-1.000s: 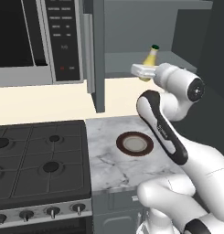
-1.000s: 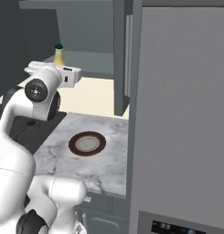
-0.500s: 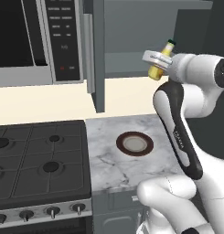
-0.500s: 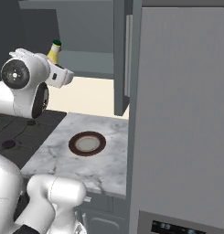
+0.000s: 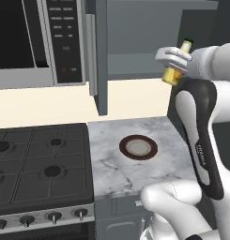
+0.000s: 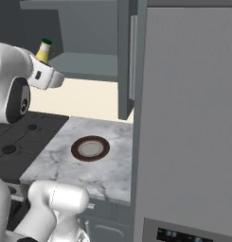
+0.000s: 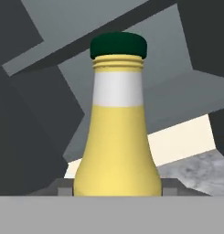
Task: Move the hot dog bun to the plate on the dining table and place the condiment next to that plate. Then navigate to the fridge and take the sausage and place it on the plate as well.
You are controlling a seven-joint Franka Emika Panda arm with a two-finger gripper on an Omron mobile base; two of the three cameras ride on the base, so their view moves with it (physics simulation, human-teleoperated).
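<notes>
- The two-finger gripper (image 5: 174, 65) pinched a yellow, dark-green-capped condiment bottle (image 5: 177, 68), held high and tilted.
- Below, a brown-rimmed round plate (image 5: 138, 147) sat on the marble counter (image 5: 116, 168).

Base views flanking marble counter (image 5: 130, 173); hand view close

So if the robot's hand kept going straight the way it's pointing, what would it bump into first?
The gripper is shut on the yellow condiment bottle and aims up toward the grey cabinet. The cabinet's underside or back wall would probably come first, though depth is hard to judge.
</notes>
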